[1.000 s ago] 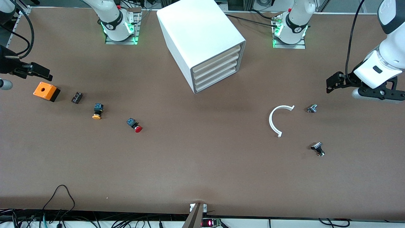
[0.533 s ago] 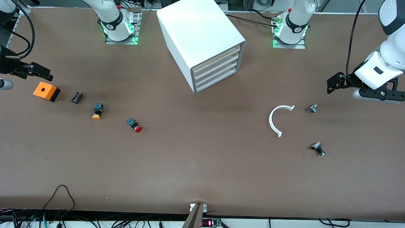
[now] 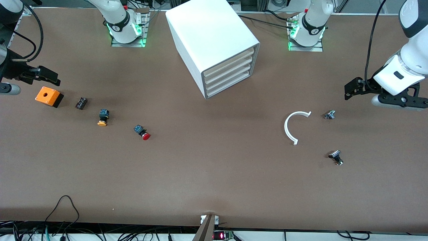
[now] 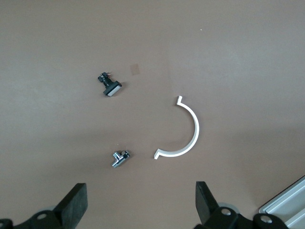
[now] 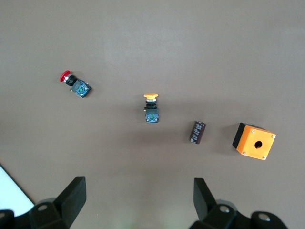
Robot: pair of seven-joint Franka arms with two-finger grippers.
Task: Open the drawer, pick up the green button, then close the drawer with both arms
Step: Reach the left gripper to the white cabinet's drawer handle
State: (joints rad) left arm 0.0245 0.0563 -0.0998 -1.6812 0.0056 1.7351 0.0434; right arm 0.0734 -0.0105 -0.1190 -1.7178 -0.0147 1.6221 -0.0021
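The white box cabinet (image 3: 214, 36) stands at the back middle of the table, with all four cream drawer fronts shut. The lowest drawer (image 3: 228, 86) is closed. The green-capped button is hidden. My left gripper (image 3: 349, 91) hangs open and empty over the left arm's end of the table, with bare table between its fingers in the left wrist view (image 4: 141, 202). My right gripper (image 3: 50, 77) hangs open and empty over the right arm's end, above the orange box, and also shows in the right wrist view (image 5: 139, 200).
An orange box (image 3: 49, 96), a small black part (image 3: 81, 103), an orange-capped button (image 3: 103, 117) and a red-capped button (image 3: 142, 132) lie toward the right arm's end. A white curved piece (image 3: 305, 114) and two metal parts (image 3: 329, 114) (image 3: 335, 157) lie toward the left arm's end.
My right gripper has shifted slightly toward the table's middle. My left gripper has barely moved. Nothing on the table has moved.
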